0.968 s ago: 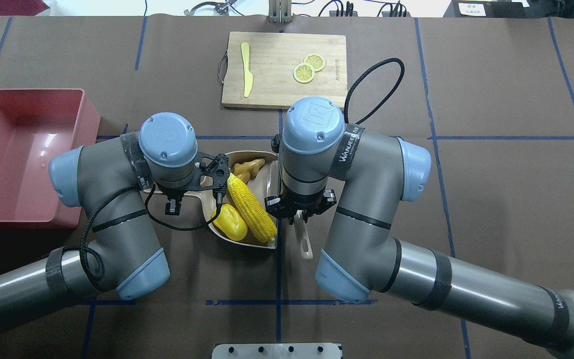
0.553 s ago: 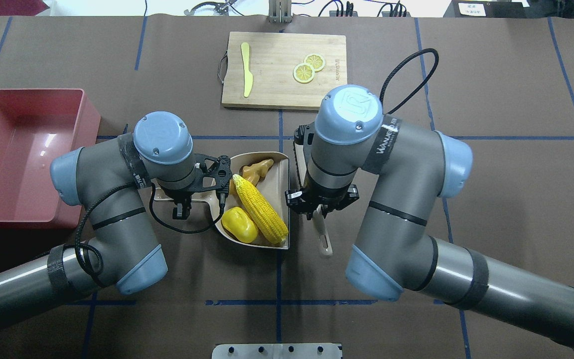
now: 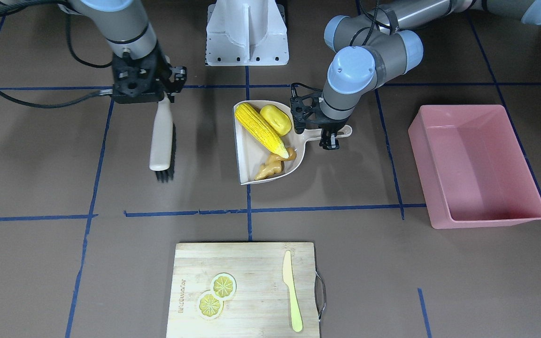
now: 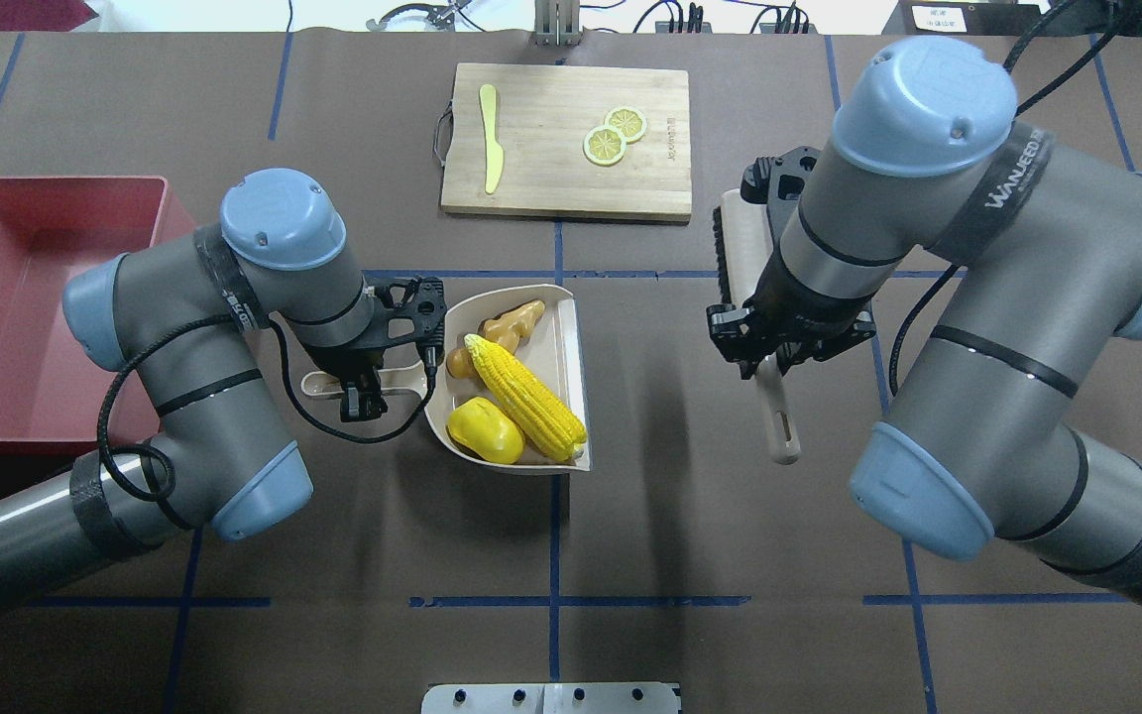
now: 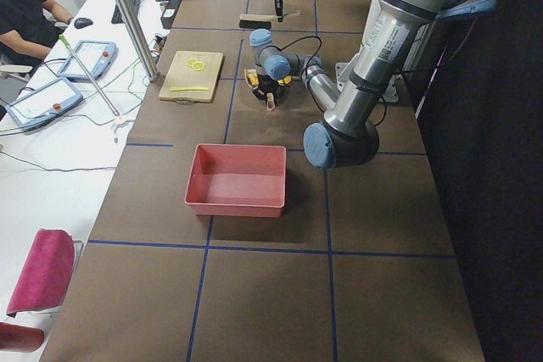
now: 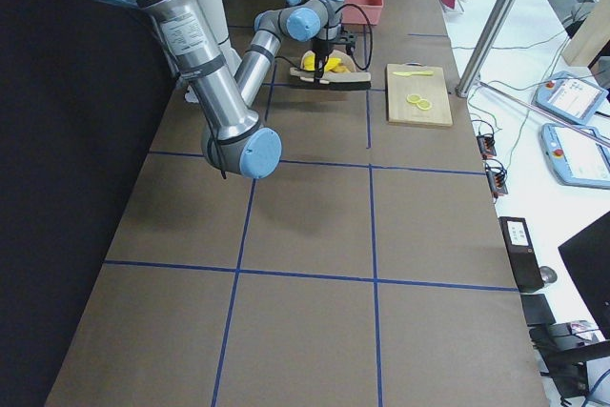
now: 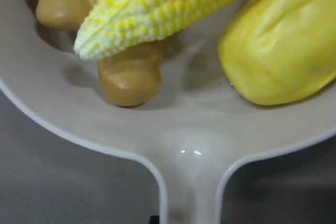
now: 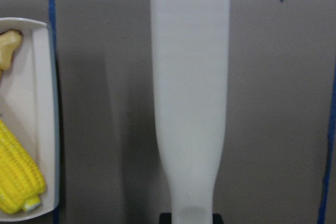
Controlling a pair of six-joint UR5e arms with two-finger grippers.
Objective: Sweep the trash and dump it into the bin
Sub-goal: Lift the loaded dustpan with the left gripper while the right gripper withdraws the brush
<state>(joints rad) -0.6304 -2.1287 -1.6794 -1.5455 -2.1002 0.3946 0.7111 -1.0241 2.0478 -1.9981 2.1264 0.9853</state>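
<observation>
The beige dustpan [image 4: 576, 337] holds the trash: a corn cob [image 4: 526, 397], a yellow potato-like lump [image 4: 485, 429] and a tan ginger root [image 4: 510, 322]. My left gripper [image 4: 365, 382] is shut on the dustpan handle [image 4: 328, 382]; the left wrist view shows the handle [image 7: 191, 192] running to the pan with the trash in it. My right gripper [image 4: 777, 362] is shut on a beige brush [image 4: 735, 248], held well to the right of the dustpan. The pink bin [image 4: 26, 297] stands empty at the far left, beyond my left arm.
A wooden cutting board [image 4: 566, 178] lies at the back centre with a pale yellow knife [image 4: 490, 139] and two lemon slices [image 4: 616, 134]. A white mount [image 3: 247, 33] stands at the robot's side of the table.
My right arm has carried the brush away to the right, from beside the dustpan's mouth to well apart from it. The dustpan has shifted slightly right and turned a little.
</observation>
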